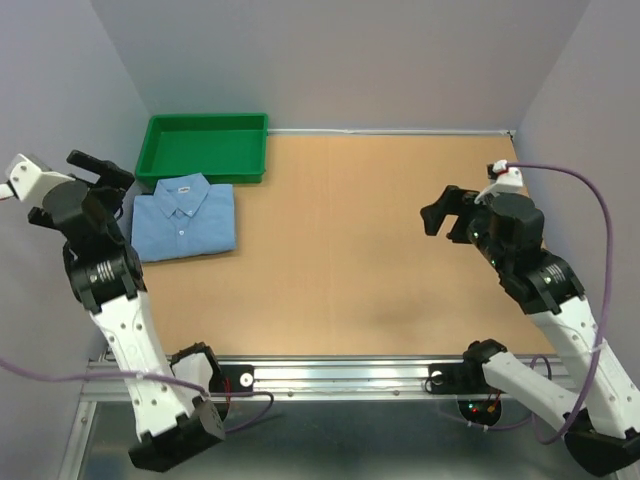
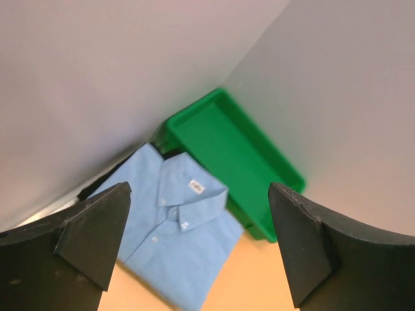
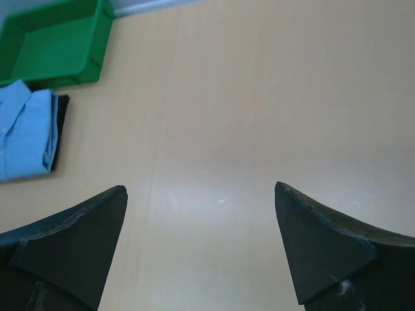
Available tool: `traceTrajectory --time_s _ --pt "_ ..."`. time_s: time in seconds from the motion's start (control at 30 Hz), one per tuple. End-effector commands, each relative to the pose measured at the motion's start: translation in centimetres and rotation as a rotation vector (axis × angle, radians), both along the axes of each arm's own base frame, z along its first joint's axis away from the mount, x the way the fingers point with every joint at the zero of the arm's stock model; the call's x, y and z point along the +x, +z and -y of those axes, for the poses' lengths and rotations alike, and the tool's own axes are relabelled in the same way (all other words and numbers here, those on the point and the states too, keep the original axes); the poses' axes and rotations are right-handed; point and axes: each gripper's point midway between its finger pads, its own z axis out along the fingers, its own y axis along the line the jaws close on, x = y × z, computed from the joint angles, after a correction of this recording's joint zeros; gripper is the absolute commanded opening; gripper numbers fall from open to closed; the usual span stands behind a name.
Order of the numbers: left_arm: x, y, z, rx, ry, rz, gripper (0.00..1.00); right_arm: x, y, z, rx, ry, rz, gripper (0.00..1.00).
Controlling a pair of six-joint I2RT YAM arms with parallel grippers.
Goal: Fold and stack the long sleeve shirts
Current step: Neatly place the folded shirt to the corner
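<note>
Left end effector [image 2: 197,186] wide open, empty, held high over folded blue shirt [image 1: 184,216] stacked on black shirt [image 3: 61,133] beside tray [image 1: 205,148], right end effector [image 3: 198,188] likewise open and empty over bare table [image 1: 380,240], probably parked clear of an apparently finished stack.

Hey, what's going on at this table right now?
Nothing is being handled. The left gripper and right gripper are both open and empty, off the table. The light blue shirt lies folded beside the green tray, with the black shirt edge showing under it, so the stack looks done.
</note>
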Motion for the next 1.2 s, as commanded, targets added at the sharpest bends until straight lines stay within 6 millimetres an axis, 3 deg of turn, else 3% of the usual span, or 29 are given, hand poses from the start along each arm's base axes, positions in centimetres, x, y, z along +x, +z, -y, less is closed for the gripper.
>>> traceTrajectory --time_s 0.0,0.07,0.17,0.2,0.27,0.33,0.43,0.6,0.7,0.83,1.17 --pt "-4.4 3.3 3.0 0.063 -0.047 -0.008 0.99 -1.5 4.5 5.6 -0.116 -0.201 0.111 1.0" --pt "-6.3 5.3 4.5 0.086 -0.062 0.057 0.99 -2.4 6.5 7.3 -0.116 -0.265 0.168 1.0" --pt "-8.1 5.5 6.0 0.098 -0.083 0.086 0.99 -3.3 7.9 8.8 -0.124 -0.323 0.217 1.0" --pt "-9.7 6.0 6.5 0.123 -0.087 0.121 0.99 -4.0 8.4 9.3 -0.121 -0.331 0.238 1.0" --pt "-10.8 4.8 7.0 0.143 -0.097 0.119 0.99 -4.5 8.4 9.9 -0.143 -0.341 0.251 1.0" --pt "-13.2 4.0 7.0 0.163 -0.072 0.132 0.99 -5.3 8.0 10.5 -0.154 -0.352 0.264 1.0" --pt "-15.1 1.3 6.9 0.18 -0.062 0.104 0.99 -6.3 7.4 11.3 -0.151 -0.368 0.284 1.0" --pt "-18.5 -0.2 6.0 0.214 0.011 0.128 0.99 -7.2 6.6 11.5 -0.138 -0.355 0.323 1.0" --pt "-18.6 -1.2 5.9 0.213 0.02 0.118 0.99 -7.2 5.7 11.4 -0.138 -0.35 0.313 1.0" --pt "-19.3 -0.6 6.1 0.227 0.011 0.169 0.99 -7.1 4.7 11.2 -0.133 -0.345 0.305 1.0" --pt "-20.1 -0.7 6.3 0.219 0.014 0.189 0.99 -7.4 5.0 10.9 -0.14 -0.308 0.339 1.0"
